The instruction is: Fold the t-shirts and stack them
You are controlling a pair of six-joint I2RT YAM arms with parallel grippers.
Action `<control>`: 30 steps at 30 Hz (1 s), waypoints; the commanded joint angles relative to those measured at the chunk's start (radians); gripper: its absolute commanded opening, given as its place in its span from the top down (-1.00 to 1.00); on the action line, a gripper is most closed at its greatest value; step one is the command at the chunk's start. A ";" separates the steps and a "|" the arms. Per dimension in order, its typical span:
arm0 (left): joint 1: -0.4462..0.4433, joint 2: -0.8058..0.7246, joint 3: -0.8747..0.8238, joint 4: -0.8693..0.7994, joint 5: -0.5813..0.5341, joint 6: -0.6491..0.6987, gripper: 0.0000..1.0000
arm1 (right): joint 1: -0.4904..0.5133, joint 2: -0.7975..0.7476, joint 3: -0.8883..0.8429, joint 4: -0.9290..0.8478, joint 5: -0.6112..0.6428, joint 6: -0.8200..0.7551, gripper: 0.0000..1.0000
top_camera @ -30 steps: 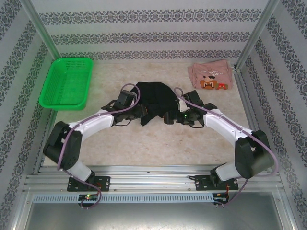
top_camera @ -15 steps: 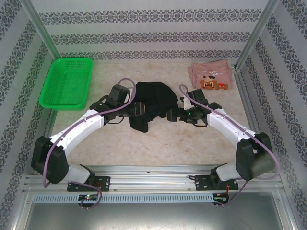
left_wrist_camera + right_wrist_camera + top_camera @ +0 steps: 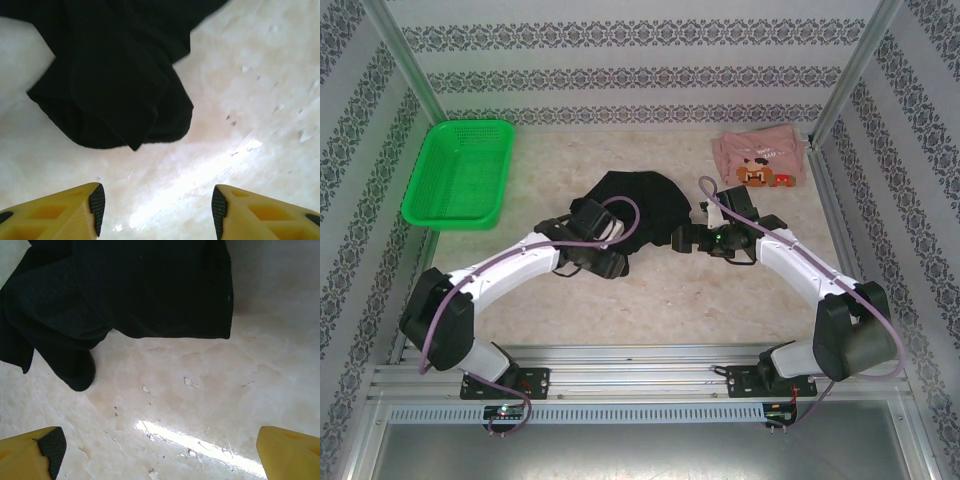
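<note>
1. Black t-shirt (image 3: 645, 195) lies bunched at frame centre; pink t-shirt (image 3: 760, 160) sits upper right.
2. Left gripper (image 3: 156, 202) and right gripper (image 3: 160, 450) gape empty, just beside it.
3. Folding looks unfinished; the next move calls for pinching its edges.

There's a bright green mesh basket (image 3: 460, 172) parked at the far left of the tabletop (image 3: 650, 310), sitting flat with one long side close to the left wall. The tabletop itself is a pale cream, marbled sort of surface, and up close it's got little chips and scuffs (image 3: 187, 382) plus a bright streak of glare (image 3: 200, 442). The walls (image 3: 620, 80) are white with dark floral stripe bands, there's a silver post (image 3: 405, 62) at the back left corner and another post (image 3: 852, 70) at the back right, and a ribbed aluminium rail (image 3: 640, 358) runs across the near edge.
</note>
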 commanded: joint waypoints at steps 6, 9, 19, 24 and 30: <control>-0.027 0.081 -0.021 0.060 -0.169 0.113 -0.20 | -0.007 -0.036 -0.023 -0.003 -0.015 -0.004 -0.96; -0.030 0.102 -0.011 0.089 -0.189 0.131 -0.20 | -0.007 -0.042 -0.030 0.000 -0.015 0.002 -0.96; -0.033 0.163 0.036 0.136 -0.212 0.179 -0.09 | -0.007 -0.051 -0.049 0.014 -0.021 0.024 -0.96; -0.032 0.167 0.103 0.131 -0.211 0.196 0.35 | -0.005 -0.050 -0.060 0.020 -0.023 0.026 -0.96; -0.020 0.106 0.127 0.108 -0.196 0.188 1.00 | -0.003 -0.039 -0.045 0.016 -0.021 0.025 -0.96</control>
